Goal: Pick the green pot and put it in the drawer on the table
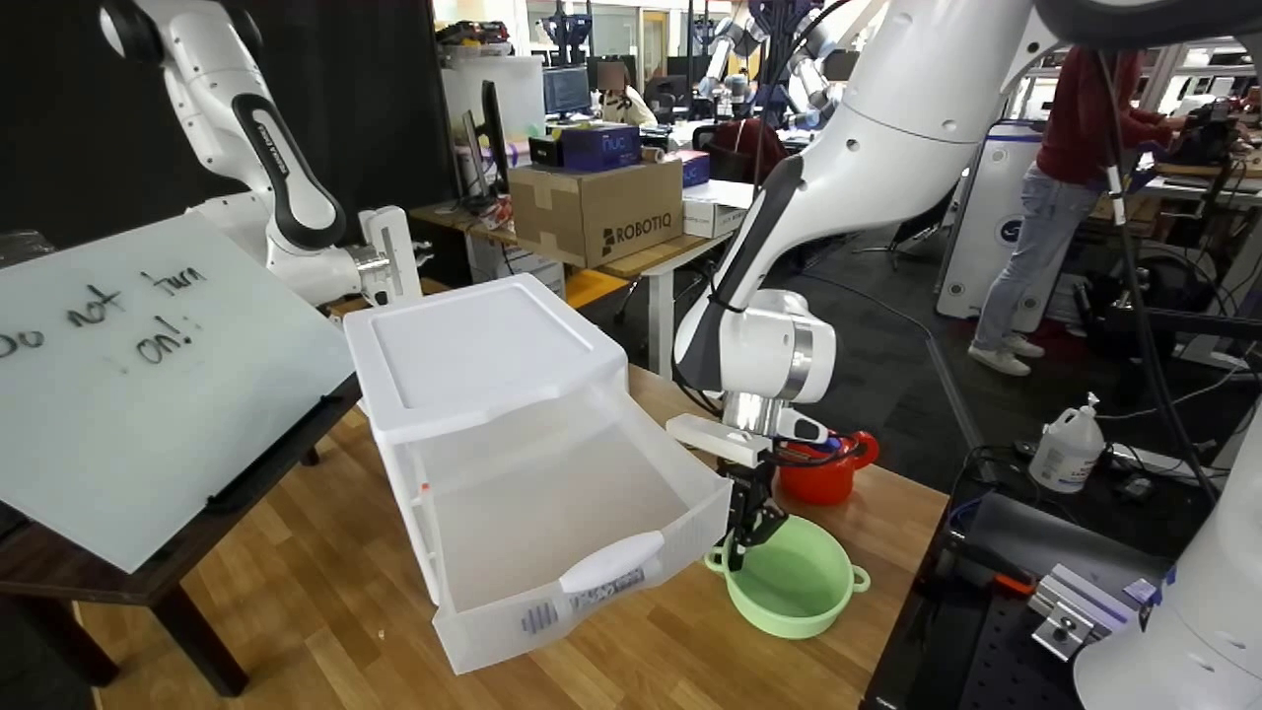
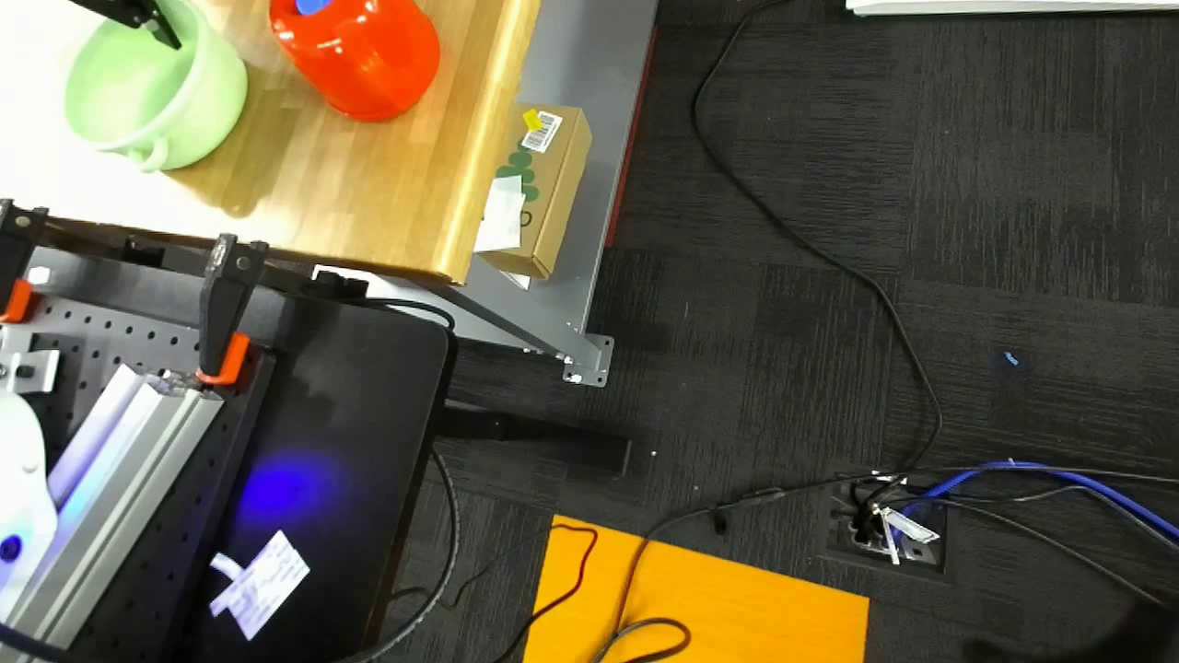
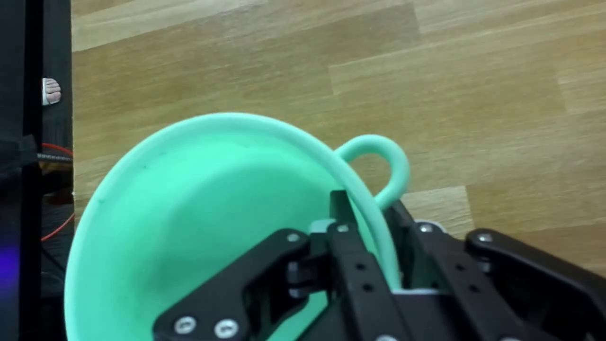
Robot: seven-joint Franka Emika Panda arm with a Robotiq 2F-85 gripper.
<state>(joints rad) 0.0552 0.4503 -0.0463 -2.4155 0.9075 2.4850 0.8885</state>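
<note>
Green pot [image 1: 789, 587] sits upright on the table [image 1: 631, 646], just beside the front corner of the drawer [image 1: 552, 518], which stands pulled out of its white unit [image 1: 483, 350]. Jaws straddle the pot's rim [image 3: 236, 121] next to one loop handle [image 3: 401, 170]: one side inside the bowl, one outside, only a narrow gap between. Can't tell whether they're actually pinching the wall. Red pot [image 1: 826, 483] near the green one, same table. Whiteboard [image 1: 168, 394] in an exterior view reads "Do not turn on!"

The green pot [image 1: 789, 584] and drawer [image 1: 552, 508] look smooth plastic, the table [image 1: 335, 592] glossy wood.
</note>
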